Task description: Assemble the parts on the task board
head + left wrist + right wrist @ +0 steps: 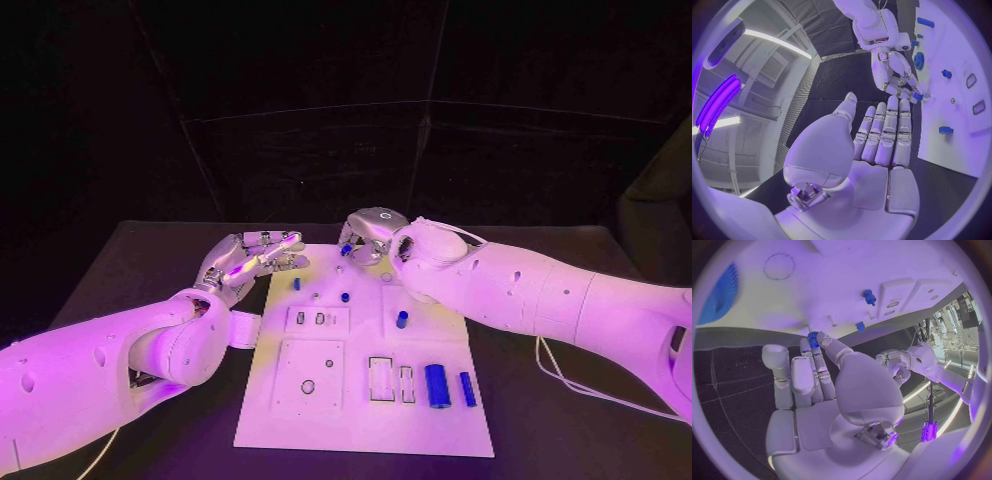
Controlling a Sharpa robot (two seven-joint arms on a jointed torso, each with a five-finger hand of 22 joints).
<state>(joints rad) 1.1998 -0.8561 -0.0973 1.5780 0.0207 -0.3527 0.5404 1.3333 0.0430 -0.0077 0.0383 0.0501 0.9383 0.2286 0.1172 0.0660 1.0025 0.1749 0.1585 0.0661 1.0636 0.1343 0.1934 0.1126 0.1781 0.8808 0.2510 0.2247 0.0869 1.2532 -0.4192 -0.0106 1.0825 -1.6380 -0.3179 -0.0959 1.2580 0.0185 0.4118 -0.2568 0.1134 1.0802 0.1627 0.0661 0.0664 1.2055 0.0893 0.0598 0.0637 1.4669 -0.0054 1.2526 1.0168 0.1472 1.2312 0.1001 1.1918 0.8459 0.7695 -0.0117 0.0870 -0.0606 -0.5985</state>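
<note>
Black curtains hung behind a black table [159,260], and a white task board [361,400] lay in the middle of the frame, running from the centre down toward the bottom edge. Near the board's top left corner hovered the left hand [257,256], its fingers [887,131] straight and side by side with nothing in them. At the board's top edge, just right of it, the right hand [372,236] reached down and pinched a small blue part [813,336] between thumb and fingertip; in the left wrist view that same piece [917,95] showed at the fingertips, close to the board's edge. Two blue cylinders [437,385] lay side by side at the board's lower right. A smaller blue peg [402,320] stood near the board's middle, and a few little blue pegs [345,296] sat toward its top.
</note>
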